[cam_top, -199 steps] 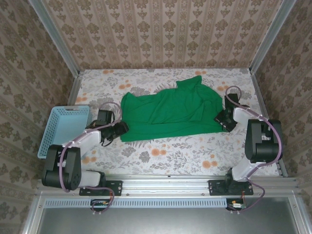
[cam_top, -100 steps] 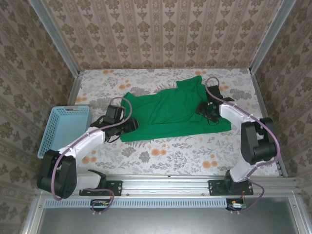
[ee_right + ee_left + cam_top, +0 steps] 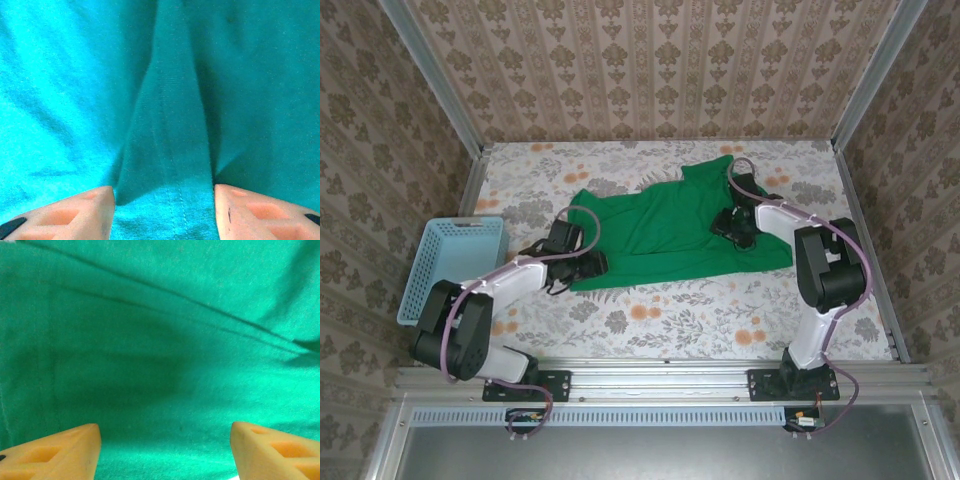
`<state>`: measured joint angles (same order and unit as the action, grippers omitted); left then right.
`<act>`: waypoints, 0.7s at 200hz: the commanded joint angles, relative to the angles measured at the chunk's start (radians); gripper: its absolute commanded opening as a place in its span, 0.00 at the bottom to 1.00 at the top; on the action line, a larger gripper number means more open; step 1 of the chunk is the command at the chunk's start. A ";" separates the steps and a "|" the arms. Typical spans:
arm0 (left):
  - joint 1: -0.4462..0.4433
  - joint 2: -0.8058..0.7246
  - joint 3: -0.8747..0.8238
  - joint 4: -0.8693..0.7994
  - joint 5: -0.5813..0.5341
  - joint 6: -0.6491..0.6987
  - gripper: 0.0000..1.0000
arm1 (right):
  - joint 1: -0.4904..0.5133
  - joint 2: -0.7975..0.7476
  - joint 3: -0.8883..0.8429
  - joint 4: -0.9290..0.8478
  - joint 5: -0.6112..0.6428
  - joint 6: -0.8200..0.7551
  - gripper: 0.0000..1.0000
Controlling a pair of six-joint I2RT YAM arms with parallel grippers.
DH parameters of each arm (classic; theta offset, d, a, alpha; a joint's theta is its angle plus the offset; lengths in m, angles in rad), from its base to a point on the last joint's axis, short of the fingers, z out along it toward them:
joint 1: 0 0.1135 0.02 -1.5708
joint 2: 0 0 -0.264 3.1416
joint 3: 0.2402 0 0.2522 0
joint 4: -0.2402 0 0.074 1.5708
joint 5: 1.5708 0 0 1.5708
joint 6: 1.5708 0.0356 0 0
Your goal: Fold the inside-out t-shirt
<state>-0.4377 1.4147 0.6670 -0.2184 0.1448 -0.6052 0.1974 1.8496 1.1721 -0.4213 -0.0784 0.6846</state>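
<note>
Green thin cloth marks the plain short-sleeved t-shirt (image 3: 665,225), which lies spread and rumpled near the middle of the flower-patterned counter (image 3: 650,320) in the top view, with one part bunched toward 12 o'clock. The left tool (image 3: 597,265) sits low at the shirt's 7 o'clock corner. The right tool (image 3: 723,222) rests on the cloth toward the shirt's 3 o'clock side. A light-blue plastic lattice basket (image 3: 460,262) stands at the counter's 9 o'clock edge, well apart from the shirt. In the left wrist view the left tool (image 3: 164,435) is released, its orange fingers (image 3: 60,450) spread wide over flat cloth with slanting creases toward 12 o'clock. In the right wrist view the right tool (image 3: 164,195) is likewise released. Its pale orange fingers (image 3: 250,212) are parted on either side of a raised ridge of cloth that runs from between them toward 12 o'clock.
</note>
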 commanded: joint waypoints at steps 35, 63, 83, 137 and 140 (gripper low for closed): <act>-0.007 -0.011 -0.037 0.007 -0.031 0.011 0.70 | 0.025 0.039 0.055 -0.044 0.034 -0.002 0.57; -0.007 -0.016 -0.046 0.010 -0.033 0.009 0.70 | 0.029 0.052 0.076 -0.022 -0.009 -0.002 0.57; -0.007 -0.016 -0.053 0.014 -0.029 0.006 0.70 | 0.036 0.079 0.134 -0.036 -0.017 -0.012 0.54; -0.006 -0.041 -0.089 0.003 -0.044 0.002 0.70 | 0.050 0.189 0.319 -0.069 -0.113 -0.022 0.42; -0.006 -0.045 -0.090 0.001 -0.046 0.004 0.70 | 0.051 0.192 0.331 -0.077 -0.113 -0.025 0.42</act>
<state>-0.4438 1.3926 0.6064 -0.1833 0.1261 -0.6052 0.2325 1.9991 1.4178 -0.4503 -0.1314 0.6796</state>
